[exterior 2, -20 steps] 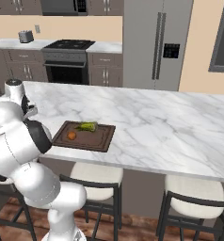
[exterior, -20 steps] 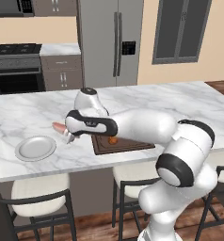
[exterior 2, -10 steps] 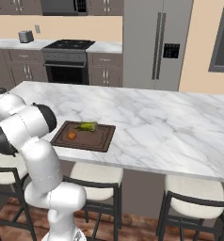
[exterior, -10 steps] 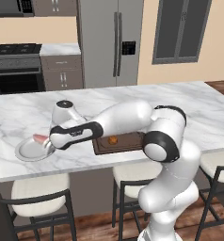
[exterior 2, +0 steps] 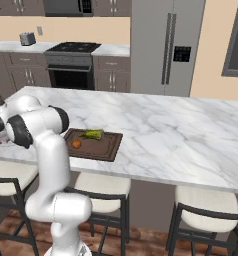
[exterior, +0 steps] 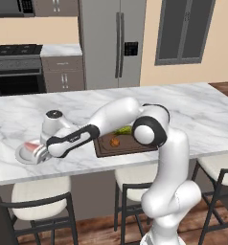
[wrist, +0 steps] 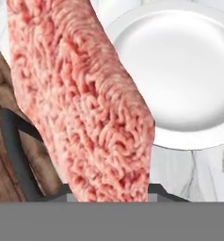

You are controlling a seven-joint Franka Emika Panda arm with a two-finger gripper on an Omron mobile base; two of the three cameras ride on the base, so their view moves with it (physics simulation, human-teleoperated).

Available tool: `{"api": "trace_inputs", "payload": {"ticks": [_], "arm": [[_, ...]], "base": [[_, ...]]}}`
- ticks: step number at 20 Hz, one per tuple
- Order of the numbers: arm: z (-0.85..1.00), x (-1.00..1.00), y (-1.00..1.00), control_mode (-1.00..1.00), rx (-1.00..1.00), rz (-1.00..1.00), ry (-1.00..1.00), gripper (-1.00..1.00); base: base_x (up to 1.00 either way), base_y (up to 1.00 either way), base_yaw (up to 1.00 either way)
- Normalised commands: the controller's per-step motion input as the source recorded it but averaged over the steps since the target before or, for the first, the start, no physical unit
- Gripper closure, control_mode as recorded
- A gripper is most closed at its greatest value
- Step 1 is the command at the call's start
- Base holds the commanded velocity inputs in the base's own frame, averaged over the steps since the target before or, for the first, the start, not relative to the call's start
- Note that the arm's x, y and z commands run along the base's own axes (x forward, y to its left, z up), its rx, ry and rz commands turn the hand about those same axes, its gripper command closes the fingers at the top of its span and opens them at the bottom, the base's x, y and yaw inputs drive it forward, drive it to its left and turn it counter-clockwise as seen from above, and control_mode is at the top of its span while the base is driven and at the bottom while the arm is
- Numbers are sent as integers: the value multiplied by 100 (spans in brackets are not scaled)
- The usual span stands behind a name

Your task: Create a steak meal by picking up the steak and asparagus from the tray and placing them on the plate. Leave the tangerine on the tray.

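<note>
Steak is held in the fingers, which are clamped on it; in the hand view it fills the left and middle as a thick, coarse-grained, pinkish-red slab with a pebbled texture, hanging above the near left rim of the plate. In the left base view the steak shows as a small pink patch at the gripper, directly over the plate.

Arm pose: reaches from the base far out to the left, low over the surface, forearm nearly level, dark wrist band angled down toward the plate. In the right base view the arm folds toward the left edge of the picture, the elbow high.

Plate: round, shallow, smooth, pale silvery-grey, wide rim, lying flat on the surface at its near left part.

Tray: dark brown rectangular board with raised rim, flat on the surface to the right of the plate, apart from it. Right base view shows the tray carrying the asparagus, a short green bundle at the far side, and the tangerine, a small orange ball at the near left.

Surface: white marble with grey veining.
</note>
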Motion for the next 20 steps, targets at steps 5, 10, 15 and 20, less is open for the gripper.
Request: {"api": "trace_inputs", "payload": {"ticks": [5, 10, 15, 20], "arm": [[-21, 33, 17, -100, 0, 0, 3, 100], [-20, 37, 2, -100, 0, 0, 2, 100], [-24, 37, 4, -100, 0, 0, 1, 100], [-23, 32, 21, -100, -1, 0, 0, 100]], "base": [[0, 0, 0], [0, 0, 0], [0, 0, 0], [0, 0, 0]]}}
